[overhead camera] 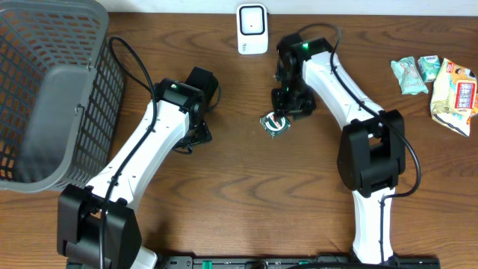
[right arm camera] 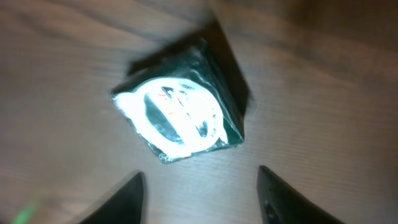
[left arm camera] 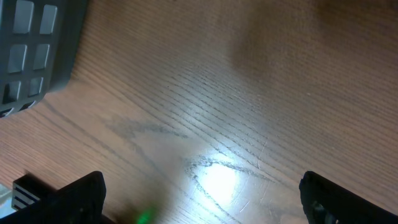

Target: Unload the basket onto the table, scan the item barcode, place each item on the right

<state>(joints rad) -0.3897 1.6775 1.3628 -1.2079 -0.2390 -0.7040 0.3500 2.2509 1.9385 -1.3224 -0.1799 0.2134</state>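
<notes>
Holdings, as we count them:

1. Basket (overhead camera: 52, 97): grey plastic mesh, filling the upper left of the overhead view. We see only its lattice walls and smooth grey floor. A corner of it (left arm camera: 31, 43) also shows at the upper left of the left wrist view.

2. Packet (overhead camera: 276, 123): the task's thing, small and dark green with a round white label. It lies flat on the table a little above centre in the overhead view, outside any container. In the right wrist view it (right arm camera: 180, 118) sits mid-frame, lit bright, its print too blurred for us to read.

3. Scanner (overhead camera: 252, 28): a white upright unit at the top centre edge, well apart from the packet.

4. Snack packs (overhead camera: 437, 82): a loose cluster at the right edge, green ones beside a yellow one.

5. Right gripper (right arm camera: 199, 199): fingers spread, nothing between them, with the packet just beyond the tips and not touching them.

6. Left gripper (left arm camera: 202, 205): fingers spread wide over bare wood, pinching nothing.

7. Table (overhead camera: 246, 194): brown wood grain with a bright glare patch in the left wrist view. We see nothing of the room past its top edge.
</notes>
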